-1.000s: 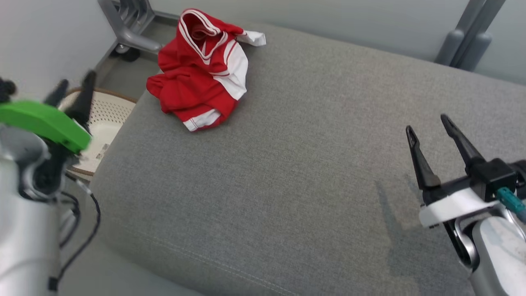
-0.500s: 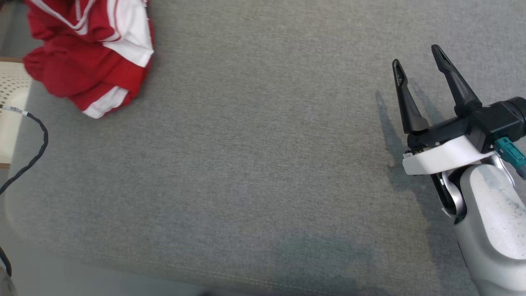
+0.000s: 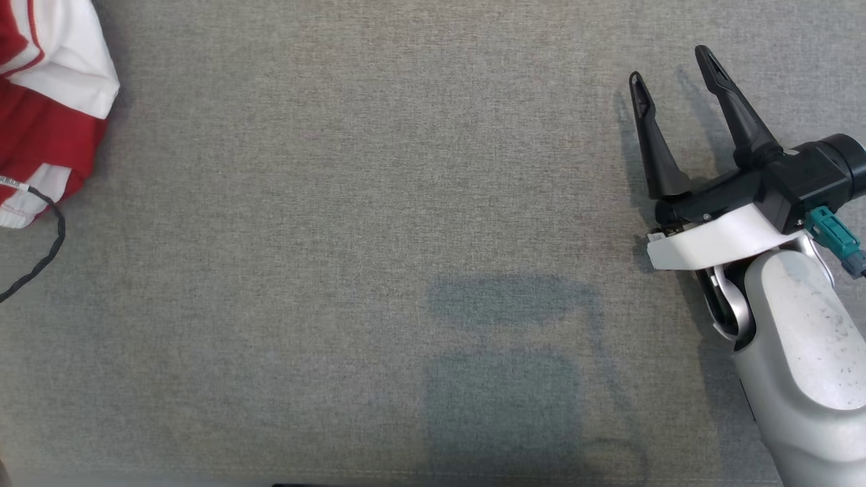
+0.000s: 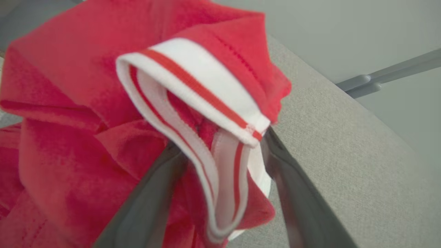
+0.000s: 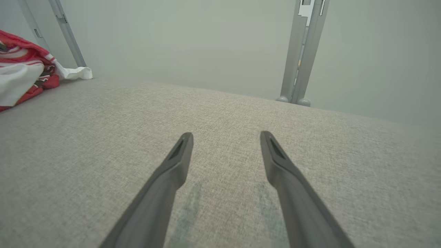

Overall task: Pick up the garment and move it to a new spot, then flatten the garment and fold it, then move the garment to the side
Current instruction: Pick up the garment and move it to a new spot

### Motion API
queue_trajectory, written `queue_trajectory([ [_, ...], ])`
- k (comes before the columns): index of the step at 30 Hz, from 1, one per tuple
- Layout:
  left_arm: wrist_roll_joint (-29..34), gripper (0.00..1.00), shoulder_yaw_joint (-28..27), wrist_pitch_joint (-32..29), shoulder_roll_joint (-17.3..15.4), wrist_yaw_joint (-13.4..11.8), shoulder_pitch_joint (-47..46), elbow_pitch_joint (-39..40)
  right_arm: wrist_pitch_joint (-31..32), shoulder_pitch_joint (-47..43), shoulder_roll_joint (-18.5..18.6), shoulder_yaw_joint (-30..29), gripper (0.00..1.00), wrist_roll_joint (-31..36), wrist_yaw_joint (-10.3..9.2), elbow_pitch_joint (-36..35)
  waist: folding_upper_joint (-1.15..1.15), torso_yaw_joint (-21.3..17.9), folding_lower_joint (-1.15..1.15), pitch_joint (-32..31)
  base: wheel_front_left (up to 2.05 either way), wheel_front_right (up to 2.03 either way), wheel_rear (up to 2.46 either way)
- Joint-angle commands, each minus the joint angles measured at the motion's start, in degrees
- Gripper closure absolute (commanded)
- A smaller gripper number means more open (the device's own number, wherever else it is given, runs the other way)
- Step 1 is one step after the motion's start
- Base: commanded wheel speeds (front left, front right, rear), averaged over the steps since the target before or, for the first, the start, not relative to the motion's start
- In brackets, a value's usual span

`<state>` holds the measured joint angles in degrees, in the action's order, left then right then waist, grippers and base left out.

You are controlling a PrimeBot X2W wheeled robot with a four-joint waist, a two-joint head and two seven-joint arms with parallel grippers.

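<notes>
Now, your left tool (image 4: 222, 144) stands wide open, with the white striped collar band of the red garment (image 4: 69, 103) lying between its two fingers. The fingers flank the band among the folds and have closed on nothing. The garment sits bunched at the far left of the grey cushion (image 3: 379, 203). Your right tool (image 3: 668, 64) is well apart from it, over the right side of the cushion. Its fingers are spread wide and empty, low over the bare fabric.
</notes>
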<state>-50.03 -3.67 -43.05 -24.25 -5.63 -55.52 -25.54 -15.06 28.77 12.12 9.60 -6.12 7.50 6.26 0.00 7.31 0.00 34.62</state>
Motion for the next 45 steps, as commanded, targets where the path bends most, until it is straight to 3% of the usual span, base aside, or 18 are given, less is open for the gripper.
queue_trajectory([
  [1,1.2,0.7,0.4,0.5,-1.0,-0.3,0.9,-0.2,-0.2,0.8,0.1,-0.1,0.0,-0.2,-0.02,0.0,0.0,-1.1,0.0,0.9,0.0,0.0,0.0],
  [2,2.0,0.96,0.7,0.9,-1.4,-0.5,0.9,-0.4,-0.2,0.7,0.1,-0.1,0.0,-0.3,-0.02,0.0,0.0,-1.3,0.0,0.9,0.0,0.0,0.0],
  [3,2.6,1.0,1.2,1.1,-1.7,-0.4,1.0,-0.6,-0.2,0.6,0.1,-0.2,0.0,-0.4,-0.02,0.1,0.0,-1.4,0.0,0.8,0.0,0.0,0.0],
  [15,3.3,1.0,2.3,3.1,-3.0,2.8,-3.1,2.4,-0.2,-1.7,-1.4,-0.7,0.0,-0.8,-0.02,1.2,0.0,-1.4,0.0,-3.9,0.0,0.0,0.0],
  [28,-1.7,1.0,5.4,-0.7,3.7,3.5,-3.6,14.4,-0.2,-4.9,-4.0,-2.6,0.0,-1.9,-0.02,1.5,0.0,-4.6,0.0,-11.6,0.0,0.0,0.0],
  [35,-6.1,1.0,8.3,-5.2,9.1,1.4,-2.0,23.8,-0.2,-7.2,-5.5,-3.7,0.0,-2.2,-0.02,1.7,0.0,-8.1,0.0,-14.5,0.0,0.0,0.0],
  [45,-12.7,1.0,13.4,-10.6,18.4,-6.8,2.6,40.9,-0.2,-10.5,-7.2,-5.5,0.0,-2.5,-0.02,1.8,0.0,-14.8,0.0,-17.5,0.0,0.0,0.0],
])
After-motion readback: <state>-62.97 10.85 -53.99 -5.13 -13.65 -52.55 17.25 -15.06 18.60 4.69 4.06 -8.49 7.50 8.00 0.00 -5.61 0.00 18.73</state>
